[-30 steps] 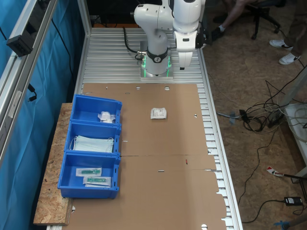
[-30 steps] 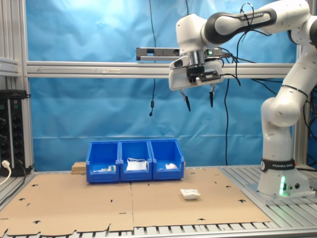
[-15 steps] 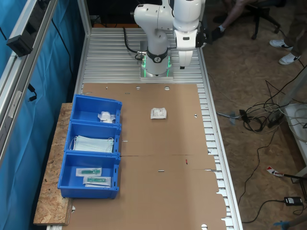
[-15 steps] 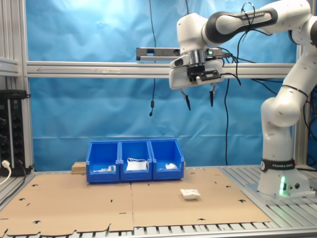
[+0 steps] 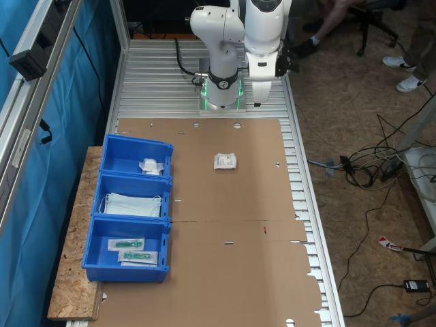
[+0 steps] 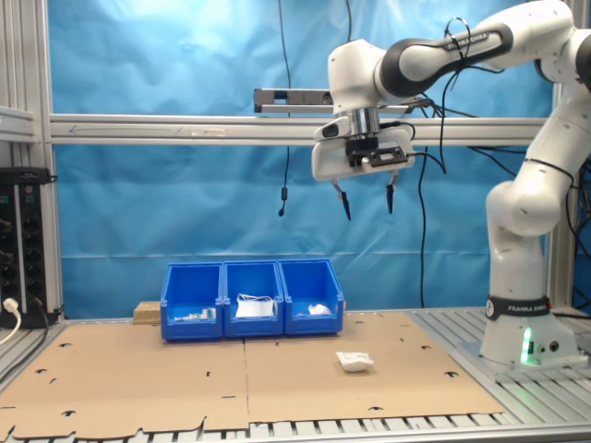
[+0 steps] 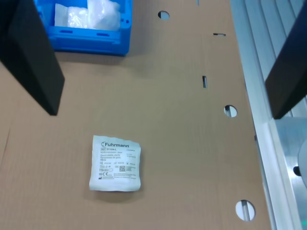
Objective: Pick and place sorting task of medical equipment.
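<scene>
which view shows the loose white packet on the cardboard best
The wrist view: the white packet lies flat on the cardboard, seen from above with its whole outline and printed face. In the first exterior view it is a small pale square; in the second exterior view it is a low, edge-on lump.

Matt brown cardboard sheet (image 5: 225, 225), glossy plastic bins (image 5: 133, 208)

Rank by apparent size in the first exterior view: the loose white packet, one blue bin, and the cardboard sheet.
1. Cardboard sheet, by far largest.
2. Blue bin.
3. White packet, smallest.
</scene>
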You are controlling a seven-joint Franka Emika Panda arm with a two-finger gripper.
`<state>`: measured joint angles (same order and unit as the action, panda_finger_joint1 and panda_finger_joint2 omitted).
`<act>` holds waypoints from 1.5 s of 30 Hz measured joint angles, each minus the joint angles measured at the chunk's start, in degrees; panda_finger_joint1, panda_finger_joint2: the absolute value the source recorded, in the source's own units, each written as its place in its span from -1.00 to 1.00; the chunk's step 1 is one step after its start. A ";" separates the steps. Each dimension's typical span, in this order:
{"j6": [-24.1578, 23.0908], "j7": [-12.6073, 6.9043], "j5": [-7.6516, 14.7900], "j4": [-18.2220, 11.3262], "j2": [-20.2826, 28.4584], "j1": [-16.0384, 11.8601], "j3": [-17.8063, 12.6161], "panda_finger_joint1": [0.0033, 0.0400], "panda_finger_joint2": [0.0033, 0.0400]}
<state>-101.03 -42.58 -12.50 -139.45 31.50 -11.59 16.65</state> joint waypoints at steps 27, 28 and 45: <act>-47.55 0.00 -0.01 -23.93 -17.10 4.07 -0.44 1.00 1.00; -49.22 0.00 -0.01 -24.38 -18.19 4.07 -0.44 1.00 1.00; -69.94 0.00 -0.01 -26.34 -34.60 4.07 -2.29 1.00 1.00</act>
<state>-170.97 -42.58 -12.51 -165.79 -3.10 -7.51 14.36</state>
